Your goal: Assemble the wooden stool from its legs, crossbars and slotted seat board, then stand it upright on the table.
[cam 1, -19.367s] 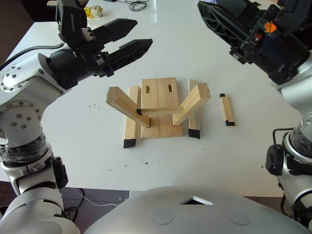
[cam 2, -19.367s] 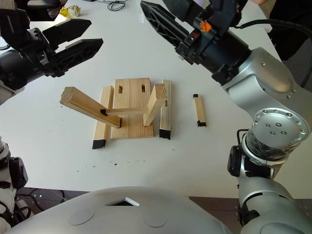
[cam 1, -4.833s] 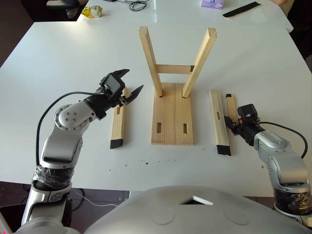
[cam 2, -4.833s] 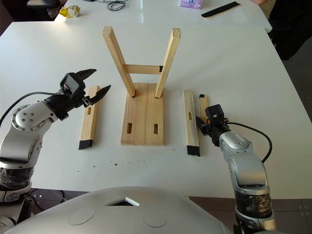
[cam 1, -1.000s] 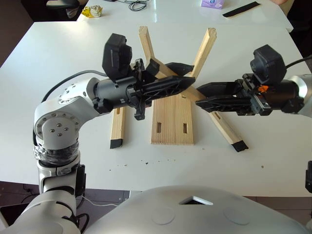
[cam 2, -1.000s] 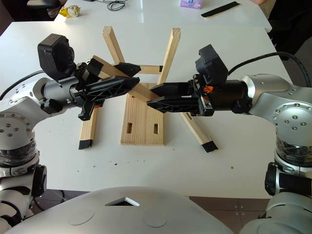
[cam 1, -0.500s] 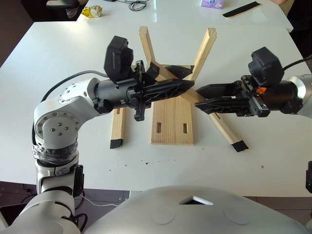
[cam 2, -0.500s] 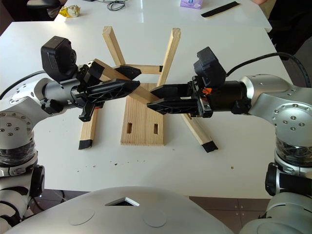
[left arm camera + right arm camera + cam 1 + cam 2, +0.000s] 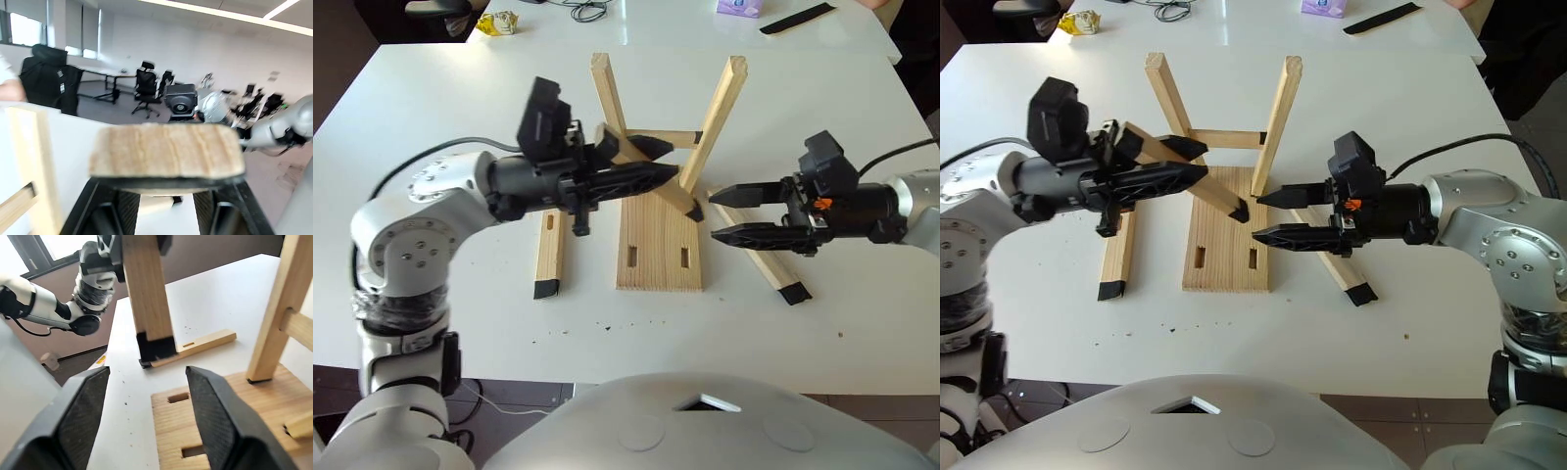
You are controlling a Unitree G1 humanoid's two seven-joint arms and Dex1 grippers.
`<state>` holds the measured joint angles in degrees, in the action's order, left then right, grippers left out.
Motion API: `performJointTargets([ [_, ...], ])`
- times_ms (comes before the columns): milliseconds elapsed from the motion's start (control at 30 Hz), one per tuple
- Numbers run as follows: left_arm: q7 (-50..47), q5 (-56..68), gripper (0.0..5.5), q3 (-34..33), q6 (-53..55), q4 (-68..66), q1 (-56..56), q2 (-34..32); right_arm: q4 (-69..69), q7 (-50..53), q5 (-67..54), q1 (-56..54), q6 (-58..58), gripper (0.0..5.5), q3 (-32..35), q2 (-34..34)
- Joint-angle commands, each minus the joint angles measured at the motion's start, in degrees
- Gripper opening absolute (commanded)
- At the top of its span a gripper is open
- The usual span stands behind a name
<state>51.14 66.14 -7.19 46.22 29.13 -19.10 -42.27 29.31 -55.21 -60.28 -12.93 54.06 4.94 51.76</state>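
Observation:
The slotted seat board (image 9: 656,262) lies flat mid-table. Two legs (image 9: 716,113) joined by a crossbar (image 9: 672,138) stand up from its far end. My left gripper (image 9: 674,161) is shut on a third leg (image 9: 676,197), held slanting above the board, its black tip (image 9: 1239,211) low near the board's right edge. The left wrist view has that leg's cut end (image 9: 166,152) between the fingers (image 9: 108,208). My right gripper (image 9: 715,213) is open just right of the black tip, not touching it. The right wrist view puts the tip (image 9: 155,346) beyond its spread fingers (image 9: 215,413).
One loose leg (image 9: 766,266) lies slantwise on the table under the right gripper, another loose leg (image 9: 548,247) left of the board. At the table's far edge are a yellow packet (image 9: 499,22), a purple box (image 9: 739,8) and a black strip (image 9: 798,18).
My right gripper has drawn back to the right, away from the held leg. The left gripper has pulled left with the leg, whose black tip now hangs over the board.

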Motion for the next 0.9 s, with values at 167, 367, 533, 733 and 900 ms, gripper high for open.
performJointTargets([
  [167, 15.4, -4.2, 1.3, -5.9, 0.8, -7.1, -1.5, -15.3, 5.2, 3.9, 5.0, 16.0, -4.3, 2.85, 7.7, -0.7],
  [367, 21.4, -30.3, 1.3, 0.3, -28.8, -20.4, 1.7, -11.4, 8.2, 8.7, 5.4, 21.4, -5.8, 2.85, 10.0, -3.5],
  [533, 28.1, -41.4, 1.3, 1.7, -56.7, -39.7, 0.4, -6.2, 10.2, 12.4, 6.2, 23.7, -6.5, 2.85, 9.9, -5.5],
  [733, 39.0, -43.8, 1.3, 4.1, -65.7, -56.8, -4.4, -6.8, 11.4, 14.3, 6.3, 25.9, -7.2, 2.85, 9.8, -6.3],
  [900, 41.3, -44.0, 1.3, 6.2, -66.2, -64.3, -6.0, -5.8, 11.2, 14.6, 8.2, 25.6, -7.9, 2.85, 8.0, -6.2],
])
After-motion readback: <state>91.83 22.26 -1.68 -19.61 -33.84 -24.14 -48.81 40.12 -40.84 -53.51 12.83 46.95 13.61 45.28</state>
